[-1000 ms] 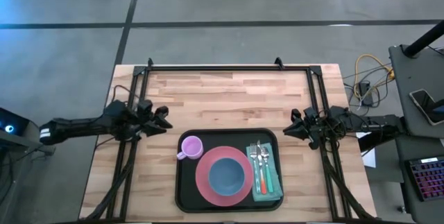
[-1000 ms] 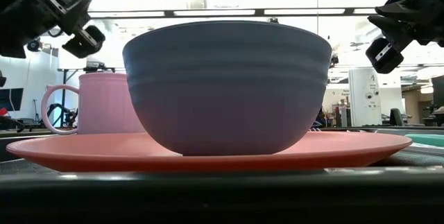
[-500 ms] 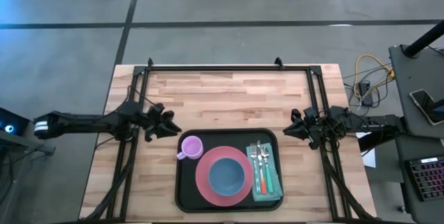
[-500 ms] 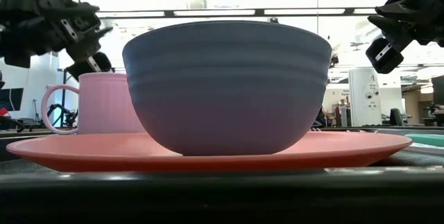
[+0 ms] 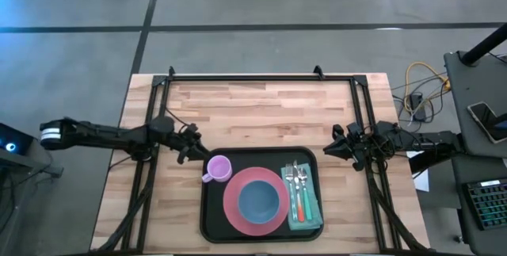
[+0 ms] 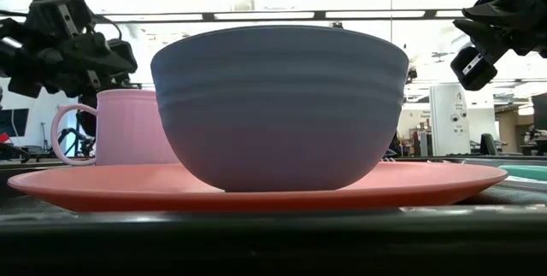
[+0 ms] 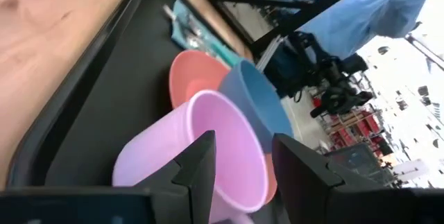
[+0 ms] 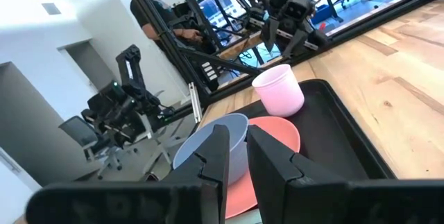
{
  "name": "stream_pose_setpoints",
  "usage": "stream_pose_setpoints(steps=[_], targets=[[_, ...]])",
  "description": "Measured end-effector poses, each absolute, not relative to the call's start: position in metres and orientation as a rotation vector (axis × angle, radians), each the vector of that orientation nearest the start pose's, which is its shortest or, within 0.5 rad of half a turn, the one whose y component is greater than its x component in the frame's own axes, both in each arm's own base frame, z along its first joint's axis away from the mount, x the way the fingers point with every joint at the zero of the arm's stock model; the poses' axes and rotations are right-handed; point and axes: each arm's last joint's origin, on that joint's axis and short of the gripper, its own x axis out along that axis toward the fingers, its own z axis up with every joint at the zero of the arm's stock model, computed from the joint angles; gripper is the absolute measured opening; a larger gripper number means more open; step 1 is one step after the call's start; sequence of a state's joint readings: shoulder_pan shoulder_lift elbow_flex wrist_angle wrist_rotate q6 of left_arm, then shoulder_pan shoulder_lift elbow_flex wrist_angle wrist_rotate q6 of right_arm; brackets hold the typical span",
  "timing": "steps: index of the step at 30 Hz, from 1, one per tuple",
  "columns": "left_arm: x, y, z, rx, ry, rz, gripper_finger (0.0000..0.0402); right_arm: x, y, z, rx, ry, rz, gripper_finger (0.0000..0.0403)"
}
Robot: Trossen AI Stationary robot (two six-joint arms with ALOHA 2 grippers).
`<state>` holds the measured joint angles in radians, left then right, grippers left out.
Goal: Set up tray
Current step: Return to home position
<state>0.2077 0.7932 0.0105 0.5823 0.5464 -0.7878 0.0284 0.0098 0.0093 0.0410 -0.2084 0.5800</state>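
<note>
The left gripper [image 5: 190, 147] hovered, fingers parted and empty, just beside the pink mug [image 5: 218, 166] in the far left corner of the tray [image 5: 207, 224]. The right gripper [image 5: 331, 145], shut and empty, hung near the tray's far right corner. The tray lay at the near middle of the table [image 5: 261, 105].

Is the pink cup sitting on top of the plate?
No, the pink cup stands on the black tray beside the plate, which holds only the blue bowl.
</note>
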Motion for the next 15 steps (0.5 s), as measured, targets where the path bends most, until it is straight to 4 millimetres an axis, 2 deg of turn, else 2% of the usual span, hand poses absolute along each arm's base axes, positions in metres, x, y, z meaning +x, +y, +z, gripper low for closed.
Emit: stream_pose_setpoints(steps=[15], targets=[[0.147, 0.016, 0.122, -0.909, 0.46, -0.19, 0.0123, 0.097, 0.009, 0.17, 0.574, 0.03, 0.242, 0.0043]])
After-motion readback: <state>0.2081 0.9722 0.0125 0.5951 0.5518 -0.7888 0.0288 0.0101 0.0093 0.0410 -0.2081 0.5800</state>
